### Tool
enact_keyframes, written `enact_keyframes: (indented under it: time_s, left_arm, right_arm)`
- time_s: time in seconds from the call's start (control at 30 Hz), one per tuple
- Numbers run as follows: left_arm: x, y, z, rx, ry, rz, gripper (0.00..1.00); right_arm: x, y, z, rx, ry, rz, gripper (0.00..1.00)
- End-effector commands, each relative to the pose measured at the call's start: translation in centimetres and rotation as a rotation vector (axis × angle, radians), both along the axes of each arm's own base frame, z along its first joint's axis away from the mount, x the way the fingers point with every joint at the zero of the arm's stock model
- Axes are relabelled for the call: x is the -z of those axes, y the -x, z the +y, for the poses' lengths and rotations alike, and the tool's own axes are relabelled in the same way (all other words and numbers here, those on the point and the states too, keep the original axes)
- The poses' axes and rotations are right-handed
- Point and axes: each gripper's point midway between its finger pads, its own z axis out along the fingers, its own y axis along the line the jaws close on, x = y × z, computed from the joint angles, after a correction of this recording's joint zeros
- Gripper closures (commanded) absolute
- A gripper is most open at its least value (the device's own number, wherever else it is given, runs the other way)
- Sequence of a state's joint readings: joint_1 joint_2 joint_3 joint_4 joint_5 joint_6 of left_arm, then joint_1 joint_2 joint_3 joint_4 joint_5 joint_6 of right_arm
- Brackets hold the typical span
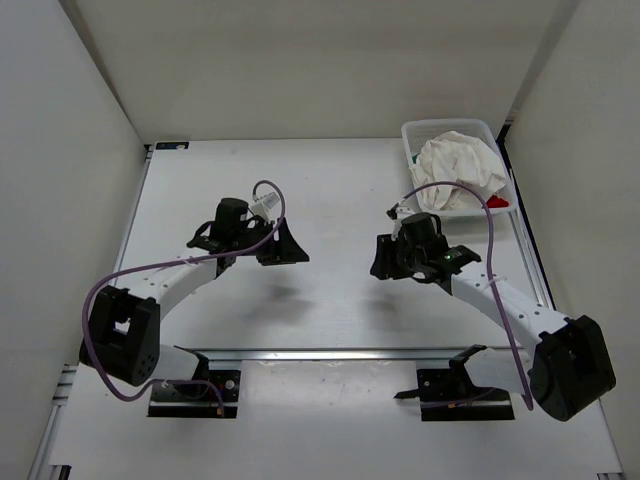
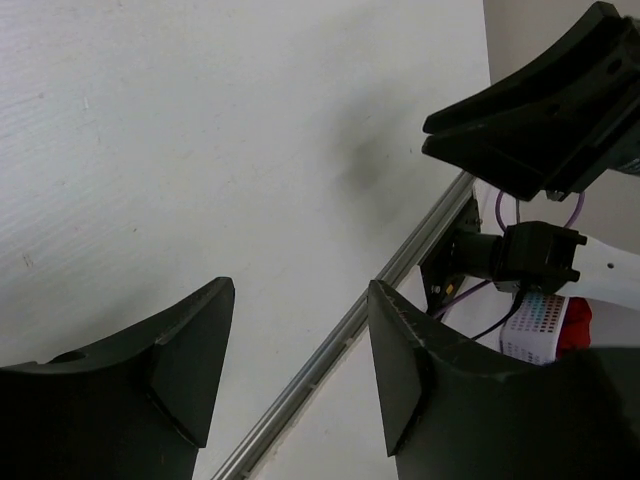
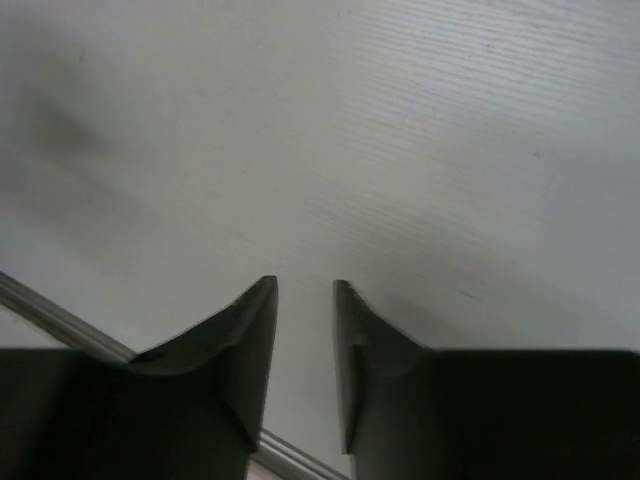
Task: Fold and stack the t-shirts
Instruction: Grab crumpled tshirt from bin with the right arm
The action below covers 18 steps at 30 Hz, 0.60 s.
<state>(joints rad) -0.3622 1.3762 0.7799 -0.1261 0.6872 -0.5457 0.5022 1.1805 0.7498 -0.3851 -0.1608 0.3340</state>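
The white t-shirt [image 1: 458, 165] lies crumpled in the mesh basket [image 1: 440, 124] at the table's [image 1: 330, 190] far right corner, with a scrap of the red t-shirt [image 1: 497, 202] showing beside it. Over the table, the left gripper [image 2: 300, 370] has its fingers wide apart and empty. The right gripper [image 3: 305, 340] is parted only narrowly and holds nothing.

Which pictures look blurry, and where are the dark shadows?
Right wrist view: the right gripper looks soft and blurry, with a dim shadow on the table at top left. Left wrist view: sharper, the left gripper dark. Top view: faint shadows on the table.
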Motion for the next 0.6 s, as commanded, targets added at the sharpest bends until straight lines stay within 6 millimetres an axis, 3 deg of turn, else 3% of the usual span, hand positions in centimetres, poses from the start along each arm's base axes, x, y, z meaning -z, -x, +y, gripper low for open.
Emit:
enact_keyframes:
  time_s: [0.0,0.1,0.2,0.23,0.3,0.33,0.37,0.4,0.43,0.47,0.5,0.57]
  left_arm:
    - [-1.8,-0.7,-0.5,0.011,0.022,-0.095,0.34]
    - [-1.4,-0.2,-1.1,0.021,-0.023,-0.116,0.47]
    - [-0.3,1.6,-3.3,0.065,-0.066,-0.108,0.75]
    - [-0.1,2.0,-3.9,0.075,-0.067,-0.104,0.84]
    - [0.2,3.2,-5.6,0.113,-0.075,-0.118,0.98]
    - [0.5,3.5,-6.0,0.122,-0.081,-0.119,1.00]
    - [0.6,3.9,-6.2,0.127,-0.079,-0.116,1.00]
    - [0.7,4.0,-6.5,0.135,-0.073,-0.121,1.00]
    - [0.7,4.2,-6.7,0.137,-0.066,-0.126,1.00]
    - [1.0,4.8,-6.8,0.150,-0.063,-0.119,0.97]
    - [1.3,5.1,-6.9,0.152,-0.061,-0.104,0.93]
    - [1.4,5.5,-7.1,0.166,-0.046,-0.104,0.76]
  right_arm:
    - [-2.7,-2.2,0.6,0.008,-0.070,-0.074,0.77]
    - [-3.5,-3.7,0.4,0.029,-0.066,-0.076,1.00]
    - [-5.6,-6.2,0.1,0.054,-0.082,-0.119,1.00]
    - [-5.6,-7.2,-0.5,0.084,-0.070,-0.120,1.00]
    - [-7.6,-9.7,-1.9,0.129,-0.056,-0.160,1.00]
    - [-8.8,-11.3,-3.0,0.157,-0.052,-0.181,1.00]
    - [-8.4,-12.2,-4.0,0.175,-0.027,-0.173,1.00]
    - [-10.3,-14.1,-5.6,0.229,-0.026,-0.219,1.00]
    - [-10.9,-15.7,-7.6,0.279,0.002,-0.235,1.00]
    - [-10.8,-16.8,-9.4,0.324,0.031,-0.241,1.00]
    - [-12.3,-18.1,-11.2,0.387,0.051,-0.280,1.00]
    - [-12.1,-20.4,-14.7,0.460,0.090,-0.277,0.97]
